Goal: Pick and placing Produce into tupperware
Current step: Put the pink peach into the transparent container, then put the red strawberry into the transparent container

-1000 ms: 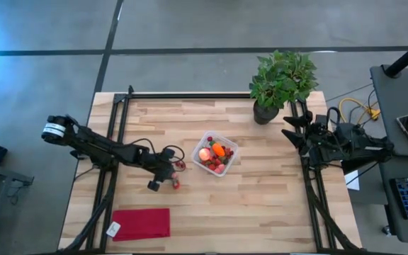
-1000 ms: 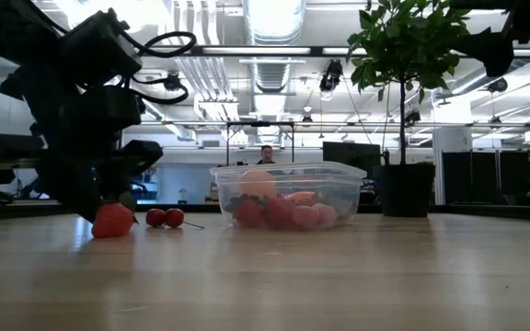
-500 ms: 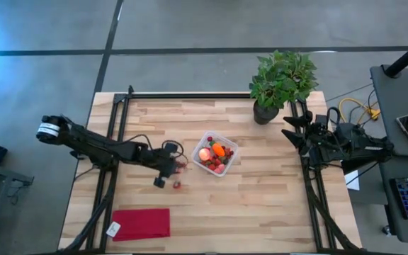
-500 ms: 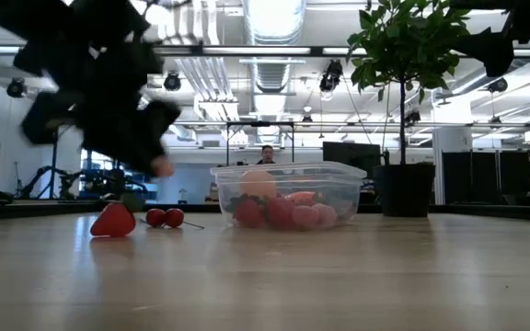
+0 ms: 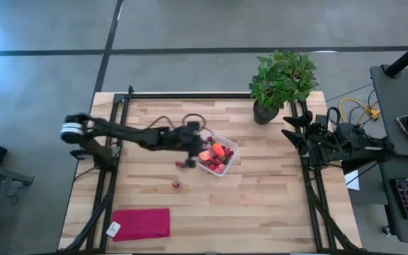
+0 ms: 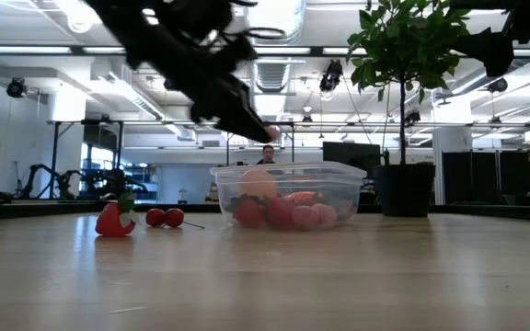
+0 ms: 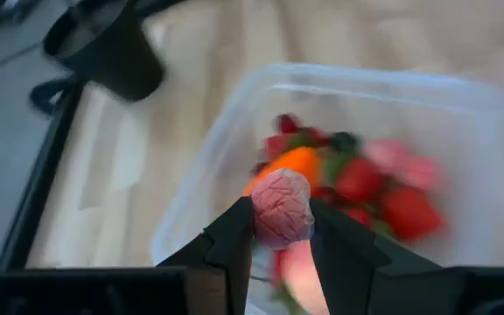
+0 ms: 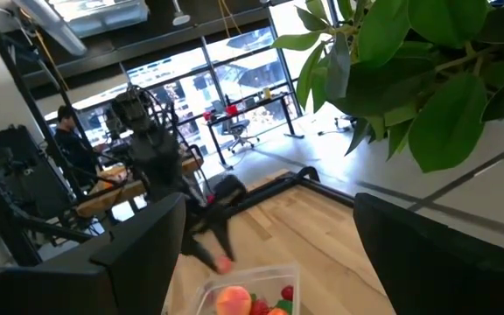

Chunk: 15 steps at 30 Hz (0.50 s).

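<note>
We see the left pincer (image 7: 280, 229) pinching a small pinkish-red berry (image 7: 281, 208) just above the tupperware (image 5: 217, 154), which already holds other produce. The berry looks light and soft, so we judge a gentle hold across its middle suits it. The right pincer (image 8: 261, 254) waits, spread wide, at the surface's right edge.

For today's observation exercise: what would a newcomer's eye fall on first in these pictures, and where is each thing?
First, the left claw over the clear tupperware at mid-table, shut on a pale pink wrinkled berry. Next, the container's bright red and orange produce, with a strawberry and two cherries on the wood to its left. The potted plant stands at the far edge.
</note>
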### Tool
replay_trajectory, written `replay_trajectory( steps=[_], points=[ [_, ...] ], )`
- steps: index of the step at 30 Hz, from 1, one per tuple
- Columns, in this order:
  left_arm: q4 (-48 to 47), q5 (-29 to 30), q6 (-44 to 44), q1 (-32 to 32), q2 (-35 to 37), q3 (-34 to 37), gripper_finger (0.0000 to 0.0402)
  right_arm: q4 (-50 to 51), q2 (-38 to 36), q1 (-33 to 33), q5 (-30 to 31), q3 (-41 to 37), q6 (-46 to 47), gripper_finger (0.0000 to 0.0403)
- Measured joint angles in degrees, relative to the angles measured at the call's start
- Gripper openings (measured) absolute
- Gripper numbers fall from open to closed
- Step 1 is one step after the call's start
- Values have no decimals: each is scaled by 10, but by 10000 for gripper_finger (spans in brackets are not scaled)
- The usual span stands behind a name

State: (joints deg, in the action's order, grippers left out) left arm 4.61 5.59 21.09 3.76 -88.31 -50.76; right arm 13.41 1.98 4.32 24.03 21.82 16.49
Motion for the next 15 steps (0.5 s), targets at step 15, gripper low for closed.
replay_trajectory(
  steps=[15],
  points=[
    [-11,69,-13,5,-146,-165,191,0,0,0,0,0,0,322]
  ],
)
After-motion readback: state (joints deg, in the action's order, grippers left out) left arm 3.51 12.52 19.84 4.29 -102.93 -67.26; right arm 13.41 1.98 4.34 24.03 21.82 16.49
